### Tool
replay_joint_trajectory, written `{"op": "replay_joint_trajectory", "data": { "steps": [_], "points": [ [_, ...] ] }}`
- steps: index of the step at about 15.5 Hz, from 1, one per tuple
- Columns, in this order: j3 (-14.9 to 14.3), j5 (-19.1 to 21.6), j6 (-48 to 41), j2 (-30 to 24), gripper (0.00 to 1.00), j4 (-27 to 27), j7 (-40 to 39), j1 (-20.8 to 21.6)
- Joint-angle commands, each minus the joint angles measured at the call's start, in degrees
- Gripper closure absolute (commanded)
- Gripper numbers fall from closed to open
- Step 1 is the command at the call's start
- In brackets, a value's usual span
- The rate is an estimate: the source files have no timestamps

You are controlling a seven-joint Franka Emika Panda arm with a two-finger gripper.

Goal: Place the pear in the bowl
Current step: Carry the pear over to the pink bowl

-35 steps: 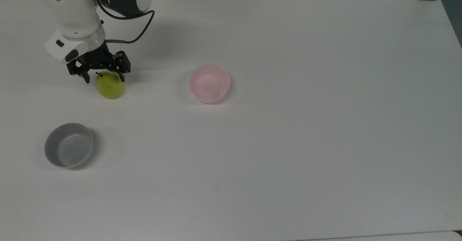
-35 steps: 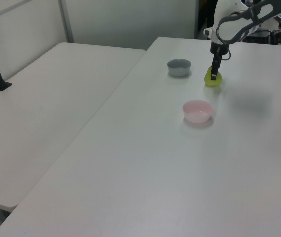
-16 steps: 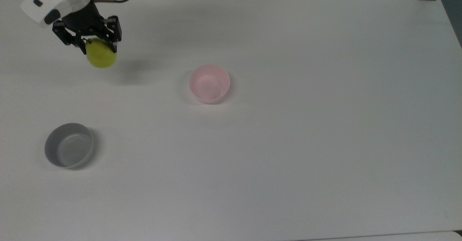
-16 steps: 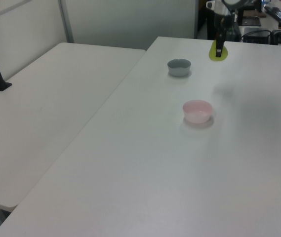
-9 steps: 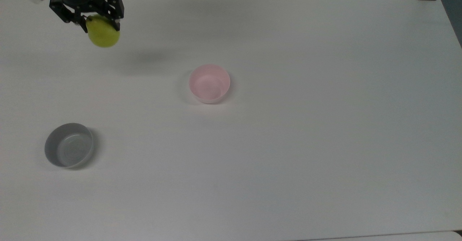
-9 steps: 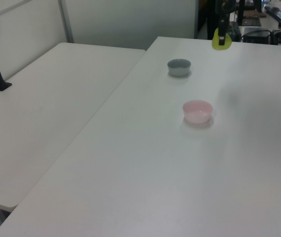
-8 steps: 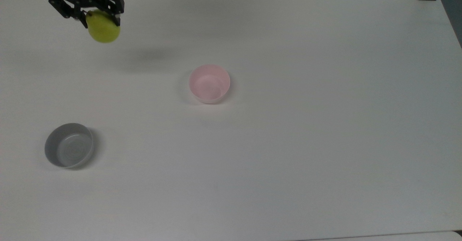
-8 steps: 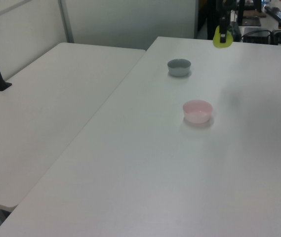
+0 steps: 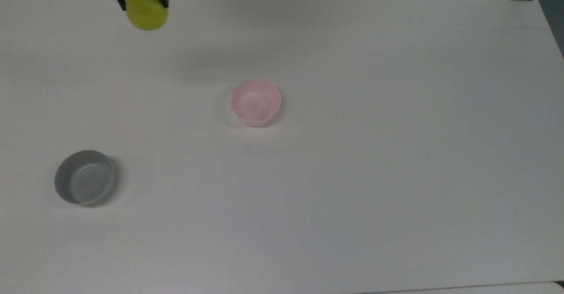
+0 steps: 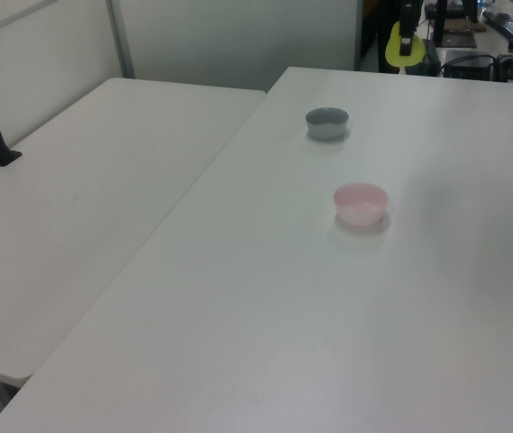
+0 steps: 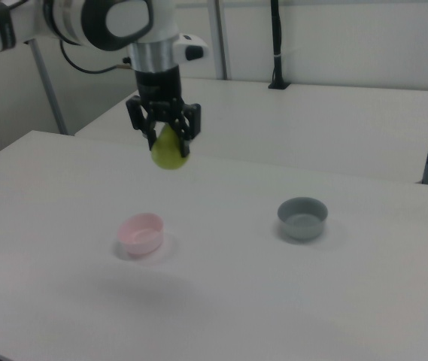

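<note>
Pear point(image 11: 169, 152) in claw point(image 11: 166, 141), above table point(image 11: 364, 301), right view's upper-right of bowl point(image 11: 141, 232)

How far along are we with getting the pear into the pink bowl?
Done: the pear is grasped and lifted well clear of the table, held in the tool. In hand: the carry, with the pear hanging high in the air. Left: bring it over the pink bowl, which sits empty, lower and release. The grey bowl is empty too.

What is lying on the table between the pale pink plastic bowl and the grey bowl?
Nothing: in the top view, only bare white table lies between the pale pink plastic bowl and the grey bowl.
</note>
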Motion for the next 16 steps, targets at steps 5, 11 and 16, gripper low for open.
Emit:
{"op": "replay_joint_trajectory", "data": {
  "steps": [5,11,16],
  "points": [
    [0.3,0.7,7.9,-7.6,0.84,-12.2,4.1,7.2],
    [1.7,0.7,22.0,-7.3,0.84,-24.5,4.8,9.9],
    [2.5,0.6,33.6,-1.6,0.84,-30.0,6.0,12.7]
  ]
}}
